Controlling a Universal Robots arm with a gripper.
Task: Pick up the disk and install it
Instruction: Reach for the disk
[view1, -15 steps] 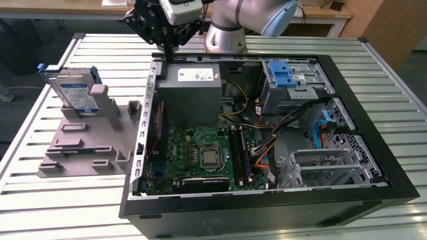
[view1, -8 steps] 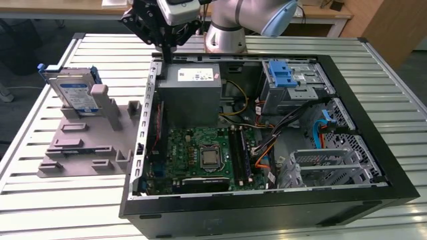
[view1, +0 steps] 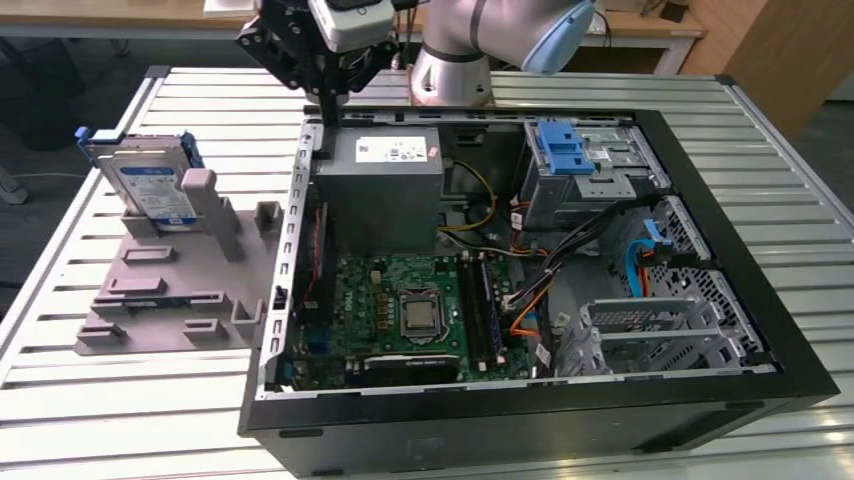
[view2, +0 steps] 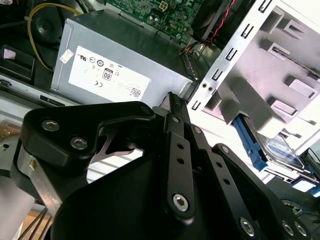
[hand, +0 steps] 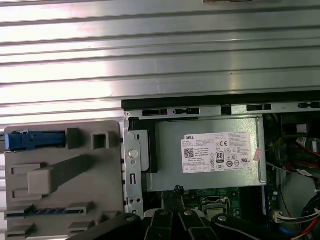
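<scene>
While the disk (view1: 144, 185) stands in its grey holder (view1: 167, 290), the empty pincer (view1: 327, 103) hangs clenched over the case (view1: 507, 430).

The claw (hand: 176, 191), pinched together, hung at the edge of the grey power supply box (hand: 205, 152) inside the open computer case (hand: 200, 104), while the disk (hand: 37, 140) stood on edge in the grey holder (hand: 60, 175) beside it on the ribbed table (hand: 160, 60).

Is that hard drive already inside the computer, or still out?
Out: the disk stands on edge in the grey holder beside the open computer case.
</scene>
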